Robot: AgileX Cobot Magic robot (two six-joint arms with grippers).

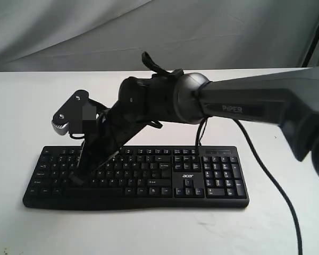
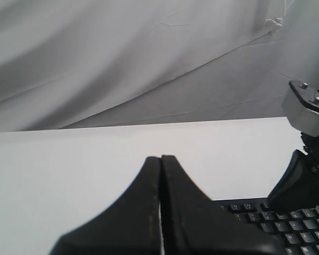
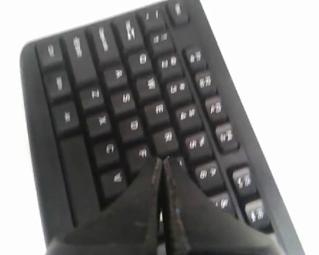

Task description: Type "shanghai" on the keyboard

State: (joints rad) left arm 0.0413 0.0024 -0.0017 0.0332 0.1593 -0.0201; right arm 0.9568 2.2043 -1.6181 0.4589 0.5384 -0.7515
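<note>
The black keyboard (image 1: 212, 175) lies flat on the white table, with its acer logo (image 1: 187, 175) beside the number pad. My right arm reaches across from the right, and its gripper (image 1: 83, 173) points down at the left letter keys. In the right wrist view this gripper (image 3: 160, 160) is shut and empty, its tips over the blurred letter keys (image 3: 134, 126) just past D; I cannot tell if they touch. My left gripper (image 2: 160, 158) is shut and empty, off the keyboard's (image 2: 287, 223) corner over bare table. It is out of the exterior view.
A thin black cable (image 1: 271, 178) trails over the table (image 1: 149, 234) to the right of the keyboard. Grey cloth (image 1: 95, 32) hangs behind the table. The right arm's grey wrist part (image 2: 307, 109) stands well to the right of the left gripper.
</note>
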